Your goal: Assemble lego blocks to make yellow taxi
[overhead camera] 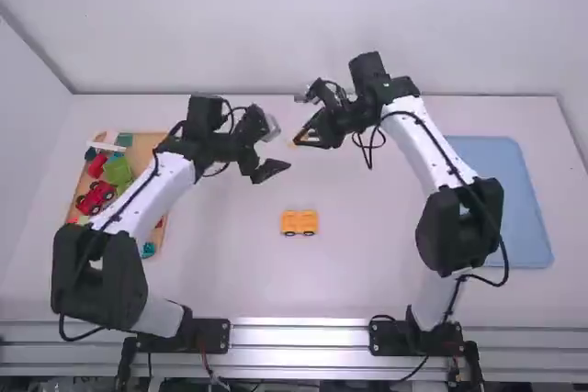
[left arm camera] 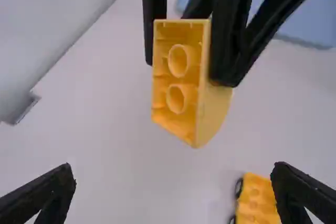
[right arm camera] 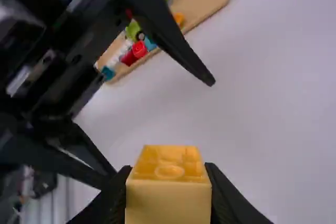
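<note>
In the high view my left gripper (overhead camera: pixel 274 170) is above the table behind the yellow car base (overhead camera: pixel 299 222), and my right gripper (overhead camera: pixel 309 135) is to its right, farther back. My left gripper (left arm camera: pixel 173 195) stands open with nothing between its fingers. My right gripper (right arm camera: pixel 168 187) is shut on a yellow block (right arm camera: pixel 168 203) with a sloped side. In the left wrist view the held yellow block (left arm camera: pixel 178 80) has its hollow underside and two tubes facing the camera, apart from the left fingers. The wheeled yellow base (left arm camera: pixel 257 203) lies on the table.
A wooden tray (overhead camera: pixel 141 149) with red, green and blue blocks stands at the left, partly behind the left arm. A blue tray (overhead camera: pixel 522 199) lies at the right, beside the right arm. A wall rises behind the white table (overhead camera: pixel 367 273).
</note>
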### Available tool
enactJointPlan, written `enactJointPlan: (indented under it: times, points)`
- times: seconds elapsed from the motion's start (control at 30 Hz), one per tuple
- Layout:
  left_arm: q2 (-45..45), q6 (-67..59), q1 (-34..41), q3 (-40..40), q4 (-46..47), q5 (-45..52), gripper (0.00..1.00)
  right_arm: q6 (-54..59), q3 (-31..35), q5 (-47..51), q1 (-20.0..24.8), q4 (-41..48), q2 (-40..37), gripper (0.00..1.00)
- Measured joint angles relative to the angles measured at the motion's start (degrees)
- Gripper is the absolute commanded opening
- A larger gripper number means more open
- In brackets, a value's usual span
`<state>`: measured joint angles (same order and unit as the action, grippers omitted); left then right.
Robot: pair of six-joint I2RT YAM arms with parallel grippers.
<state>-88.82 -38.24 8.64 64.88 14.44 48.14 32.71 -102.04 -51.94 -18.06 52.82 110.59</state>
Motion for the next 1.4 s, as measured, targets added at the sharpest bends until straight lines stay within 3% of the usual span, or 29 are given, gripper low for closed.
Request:
enactJointPlan:
  times: [0.2, 0.4, 0.53, 0.73, 0.93, 1.13, 1.4]
  points:
    - [-3.26, -2.14, -2.03, 0.0, -0.24, 17.44, 0.99, 15.34, -5.18, 5.99, -4.07, 12.0, 0.0, 0.2]
    - [-5.95, -2.29, -2.01, 0.0, 0.02, 24.24, 0.99, 20.48, -5.68, 10.4, -7.26, 12.26, -0.02, 0.19]
    - [-6.56, -2.27, -2.01, 0.02, 0.42, 25.88, 0.75, 21.75, -5.68, 12.17, -8.52, 12.24, 0.0, 0.19]
    - [-6.6, -4.28, -2.01, 0.0, 2.51, 26.43, 0.73, 21.99, -5.68, 13.16, -8.33, 12.0, -0.02, 0.19]
    - [-6.58, -5.46, -1.77, 0.0, 2.91, 25.81, 0.57, 22.16, -5.68, 13.16, -7.61, 11.98, -0.02, 0.19]
    - [-6.6, -6.51, -1.46, 0.0, 3.1, 24.9, 0.56, 22.34, -5.68, 12.5, -7.54, 11.93, -0.02, 0.19]
    - [-6.6, -6.86, -1.25, 0.0, 2.86, 23.82, 0.34, 22.36, -5.68, 11.93, -7.72, 12.44, -0.02, 0.19]
